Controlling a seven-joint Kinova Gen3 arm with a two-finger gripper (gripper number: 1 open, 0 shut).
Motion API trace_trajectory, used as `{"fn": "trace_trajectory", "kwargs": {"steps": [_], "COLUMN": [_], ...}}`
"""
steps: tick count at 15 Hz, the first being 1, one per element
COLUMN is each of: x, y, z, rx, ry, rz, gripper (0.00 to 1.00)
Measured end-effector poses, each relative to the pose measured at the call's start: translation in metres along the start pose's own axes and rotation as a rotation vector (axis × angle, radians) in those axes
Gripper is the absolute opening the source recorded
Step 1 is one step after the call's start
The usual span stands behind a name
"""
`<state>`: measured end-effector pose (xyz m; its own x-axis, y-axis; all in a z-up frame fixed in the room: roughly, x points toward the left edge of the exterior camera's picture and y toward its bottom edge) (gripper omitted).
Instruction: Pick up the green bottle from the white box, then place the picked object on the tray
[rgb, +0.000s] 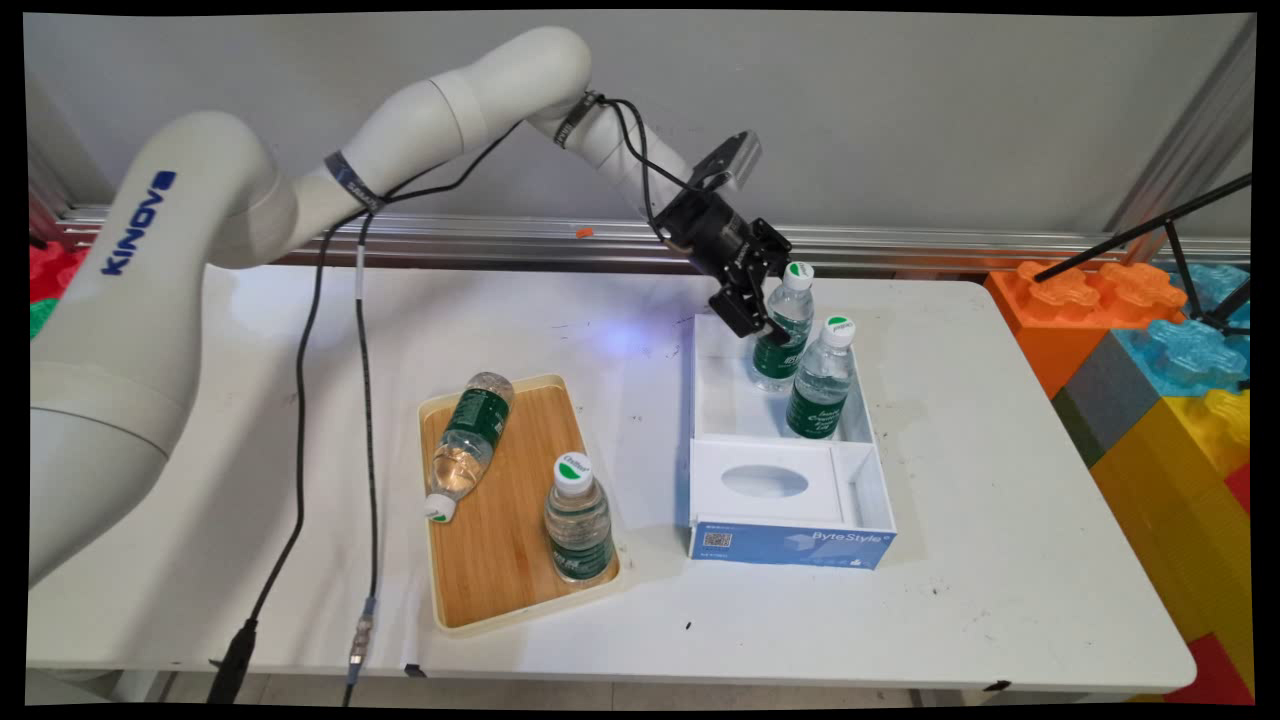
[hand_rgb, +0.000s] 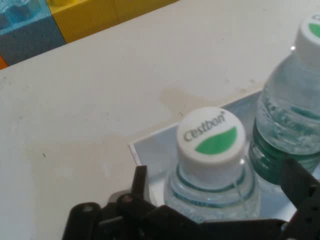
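A white robot arm is reaching in from the left over a white table (rgb: 900, 590), its black gripper (rgb: 757, 322) pointing down at the far corner of an open white box (rgb: 866, 480) with a blue front. Two small water bottles with green labels and white caps are standing upright in the box's far compartment. The gripper is sitting at the far bottle (rgb: 785, 330), just below its shoulder. In the hand view this bottle (hand_rgb: 212, 172) is in the space between the two fingers, one finger (hand_rgb: 140, 185) standing to its left and the other (hand_rgb: 300, 187) to its right; the fingers are spread wider than the bottle and are not pressing on it. The second bottle (rgb: 823, 380) is standing just beside the first, nearer the camera, and appears at the right edge of the hand view (hand_rgb: 295, 110).

The box's near compartment is holding a white insert with an oval opening (rgb: 765, 481).

Left of the box, well apart from the gripper, a wooden tray (rgb: 500, 540) with a cream rim is lying on the table. One bottle (rgb: 468, 440) is lying on its side across the tray's far left part, cap toward the camera. Another bottle (rgb: 578, 520) is standing upright at the tray's near right corner.

Large coloured toy blocks (rgb: 1160, 350) are stacked beyond the table's right end
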<state>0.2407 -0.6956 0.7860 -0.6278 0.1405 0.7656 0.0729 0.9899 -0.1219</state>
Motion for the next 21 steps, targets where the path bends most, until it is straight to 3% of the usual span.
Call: {"fn": "trace_trajectory", "kwargs": {"steps": [1, 2, 10, 16, 21], "x": [0.0, 0.0, 0.016, 0.063, 0.094], "y": [-0.001, -0.002, 0.0, 0.015, 0.057], "z": [0.003, 0.005, -0.011, -0.063, -0.123], "rx": [-0.004, -0.008, 0.018, 0.131, 0.223], "ry": [0.002, 0.004, 0.043, 0.131, 0.194], "rz": [0.0, 0.001, -0.027, -0.107, -0.215], "gripper": [1.0, 0.0, 0.0, 0.0, 0.0]}}
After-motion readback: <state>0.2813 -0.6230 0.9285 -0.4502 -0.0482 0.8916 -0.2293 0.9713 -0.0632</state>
